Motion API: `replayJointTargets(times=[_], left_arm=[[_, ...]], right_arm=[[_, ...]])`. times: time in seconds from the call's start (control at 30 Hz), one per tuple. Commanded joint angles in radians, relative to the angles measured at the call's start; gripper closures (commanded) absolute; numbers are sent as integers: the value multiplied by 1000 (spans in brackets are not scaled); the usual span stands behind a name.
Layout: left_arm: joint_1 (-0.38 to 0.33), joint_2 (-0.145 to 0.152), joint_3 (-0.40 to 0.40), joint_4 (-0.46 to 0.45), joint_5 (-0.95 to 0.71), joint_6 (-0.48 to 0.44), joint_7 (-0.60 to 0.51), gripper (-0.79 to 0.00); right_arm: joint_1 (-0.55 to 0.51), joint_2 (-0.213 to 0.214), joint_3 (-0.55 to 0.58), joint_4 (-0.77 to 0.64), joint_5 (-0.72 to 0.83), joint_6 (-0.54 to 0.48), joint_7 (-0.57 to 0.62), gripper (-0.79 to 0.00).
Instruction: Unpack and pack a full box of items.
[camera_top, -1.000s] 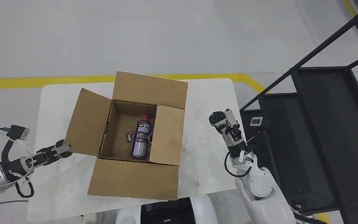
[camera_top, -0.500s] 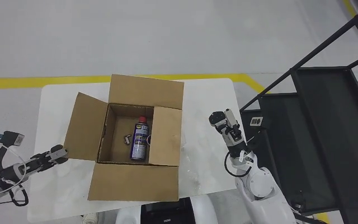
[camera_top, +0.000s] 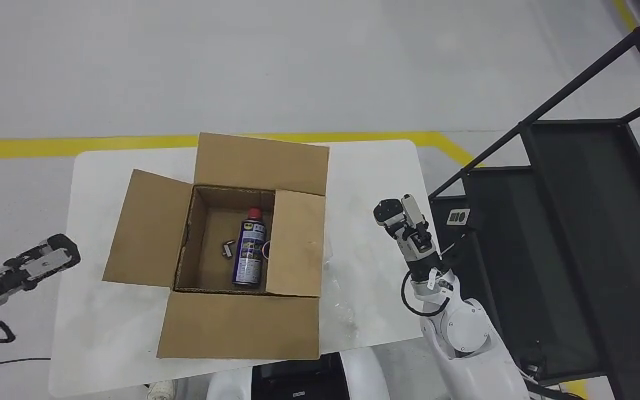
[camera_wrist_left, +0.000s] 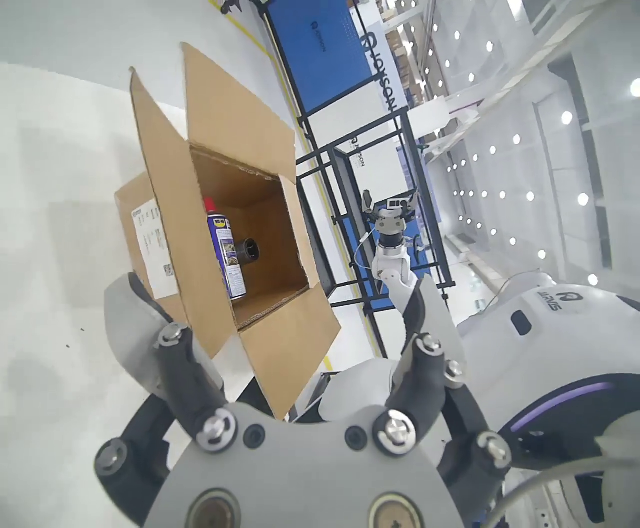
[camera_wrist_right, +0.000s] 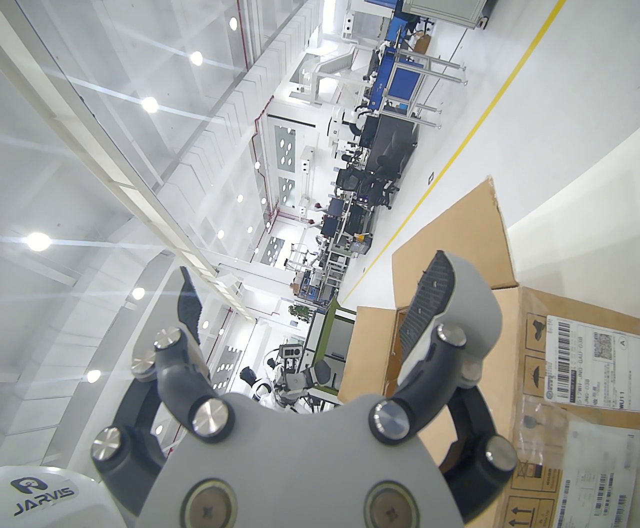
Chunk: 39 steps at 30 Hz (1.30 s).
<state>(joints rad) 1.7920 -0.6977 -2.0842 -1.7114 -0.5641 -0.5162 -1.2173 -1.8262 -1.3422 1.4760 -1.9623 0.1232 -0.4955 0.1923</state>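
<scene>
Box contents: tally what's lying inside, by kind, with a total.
spray can: 1
small dark cylindrical part: 1
round part, partly hidden by the flap: 1
Total inside the cardboard box: at least 3

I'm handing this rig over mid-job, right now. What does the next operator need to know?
Left end effector: open, empty, at the table's left edge, apart from the box.
Right end effector: open, empty, at the table's right side, apart from the box.
Cardboard box: on the table, flaps open.
Spray can: lying on the box floor, with a small dark cylindrical part beside it.
Done: box opened.
Left: lift all the items out, then repack.
</scene>
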Motion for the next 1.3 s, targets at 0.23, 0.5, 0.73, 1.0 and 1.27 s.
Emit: replayJointTargets(times=[0.23, 0.5, 0.73, 1.0, 1.27], left_arm=[[-211, 22, 191, -100, -57, 80, -166, -785], [-495, 21, 564, -120, 9, 199, -285, -785], [-763, -36, 919, -67, 136, 245, -300, -785], [-996, -139, 1236, 75, 218, 262, -222, -785], [-1125, -229, 1420, 235, 282, 260, -159, -785]], right_arm=[[0, 0, 0, 0, 0, 0, 0, -785], [0, 0, 0, 0, 0, 0, 0, -785], [0, 0, 0, 0, 0, 0, 0, -785], [0, 0, 0, 0, 0, 0, 0, -785], [0, 0, 0, 0, 0, 0, 0, -785]])
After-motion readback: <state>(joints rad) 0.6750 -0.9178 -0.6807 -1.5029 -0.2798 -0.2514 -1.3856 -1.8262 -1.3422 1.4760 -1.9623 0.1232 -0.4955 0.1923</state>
